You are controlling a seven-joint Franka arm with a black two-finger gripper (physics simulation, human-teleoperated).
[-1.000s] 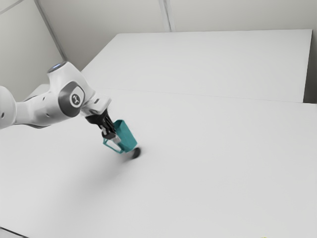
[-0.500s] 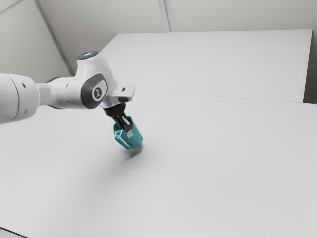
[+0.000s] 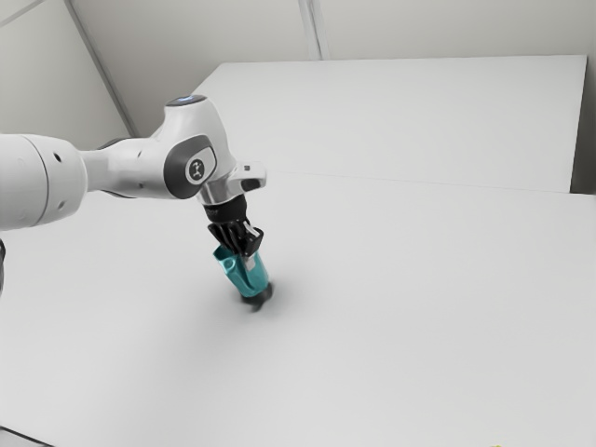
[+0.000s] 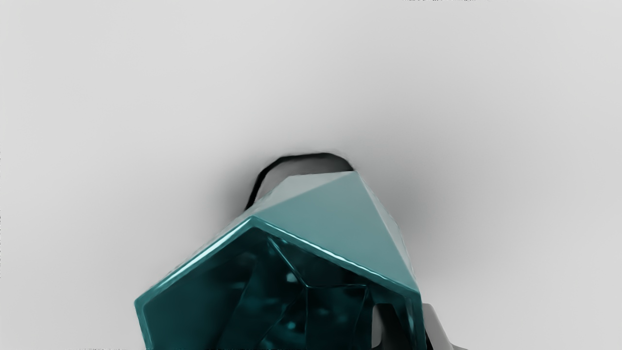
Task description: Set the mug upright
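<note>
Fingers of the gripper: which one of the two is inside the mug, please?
The finger seen through the open mouth of the mug; the other finger is outside, beyond the wall.

Exterior view: 1 emblem (image 3: 196, 169), a dark symbol on a pale rounded patch, is set within the dark grey joint cover (image 3: 177, 173) of the white robot arm (image 3: 123, 170). The symbol is too small to be read as letters or as a brand name. In the 2 views, exterior and wrist, no word, label or number is legible.
</note>
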